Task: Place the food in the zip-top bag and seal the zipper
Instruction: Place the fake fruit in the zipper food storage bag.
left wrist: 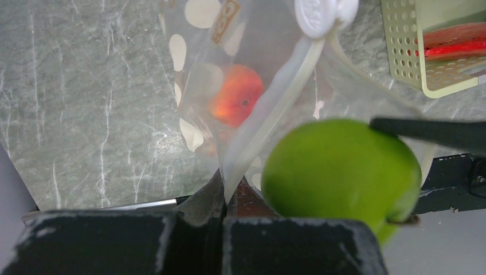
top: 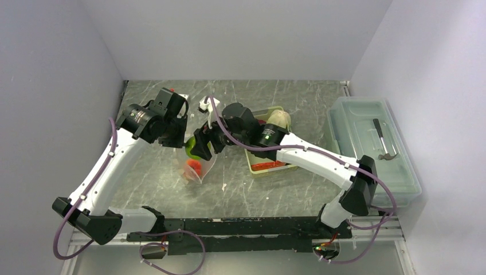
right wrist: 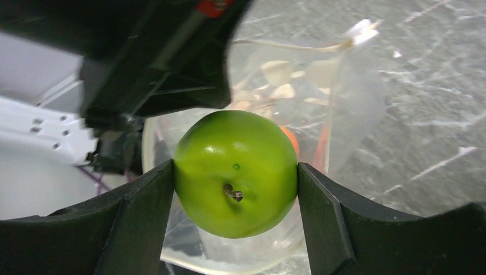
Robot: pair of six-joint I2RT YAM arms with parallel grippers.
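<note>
Grey marbled table top fills the middle, with pale plain walls on three sides (it looks like a little room). A big clear box with a lid sits at the right edge of the table.

The left arm starts at the near edge, goes out to the left, then bends and reaches in toward the middle. The right arm starts at the near right and stretches far across to the left. The two arms meet over the middle of the table.

A yellow-green basket with small holes sits just under the right arm. A red strip lies inside it.

The zip-top bag is left of the basket, clear with white dots. It hangs down from the left gripper, and its lower end is on the table. That gripper's fingers are pressed together on the edge of the bag's mouth. The whitish zipper runs up from the pinch to a white slider, and the mouth is open.

The orange-red ball is inside the bag, down low.

The right gripper squeezes the green round fruit between its two fingers, one on each side. The fruit is right at the bag's open mouth, above the ball.
</note>
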